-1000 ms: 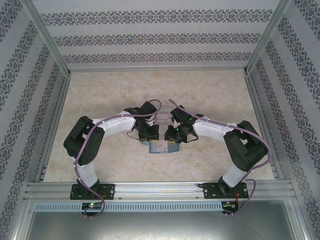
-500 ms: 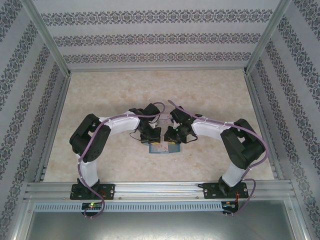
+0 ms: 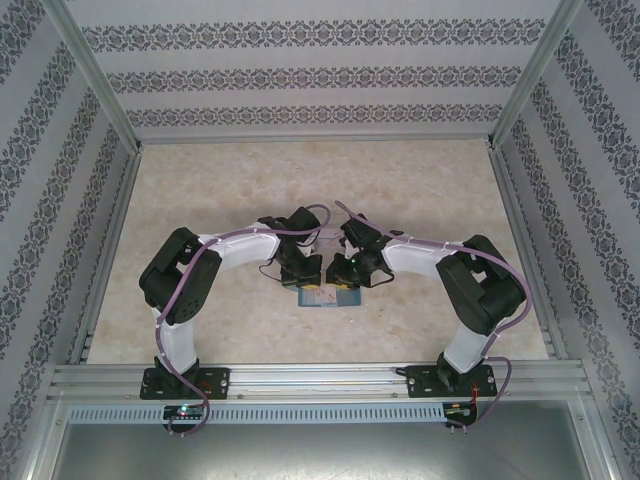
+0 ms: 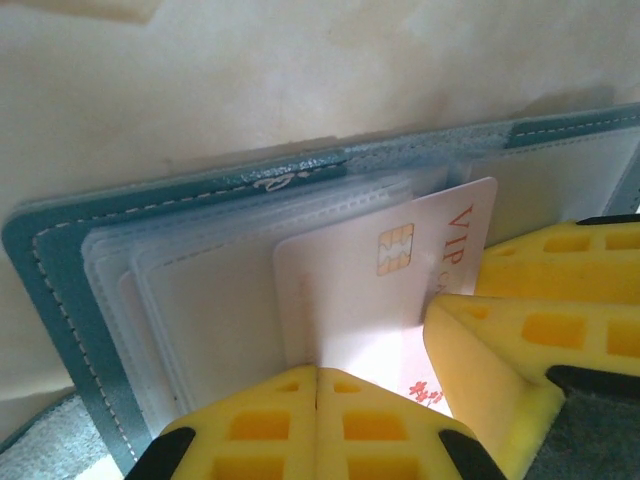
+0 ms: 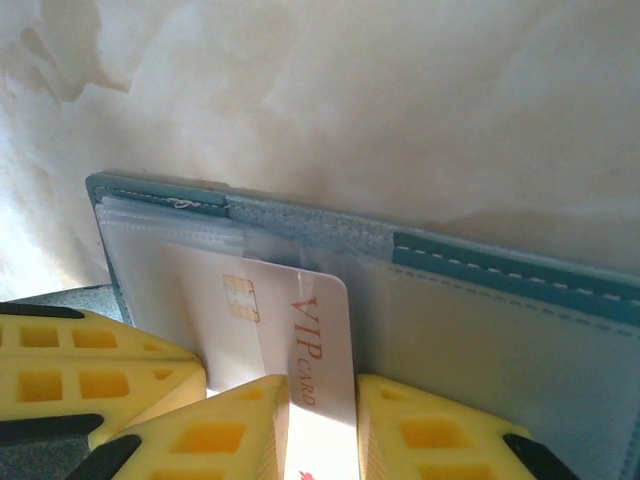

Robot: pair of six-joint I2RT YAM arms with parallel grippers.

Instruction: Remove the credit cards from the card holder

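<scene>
The teal card holder [image 3: 326,297] lies open on the table between both grippers, its clear sleeves [image 4: 200,290] fanned on the left page. A white credit card [image 5: 322,330] marked VIP, with a gold chip, sticks partway out of a sleeve. My left gripper [image 4: 318,372] is shut, its tips resting on the card's near edge beside the sleeves. My right gripper [image 5: 322,388] stands a narrow gap apart over the card [image 4: 400,290], one finger [image 5: 230,420] on top of it and the other [image 5: 440,425] just past its right edge. Other cards in the holder are hidden.
White cards with red print lie on the table just behind the two wrists. Aluminium rails [image 3: 320,378] frame the marbled table [image 3: 320,180], and patterned walls enclose it on three sides.
The left arm's elbow has swung inward to the right and both grippers have settled closer over the card holder. Over the last half second almost nothing has moved.
</scene>
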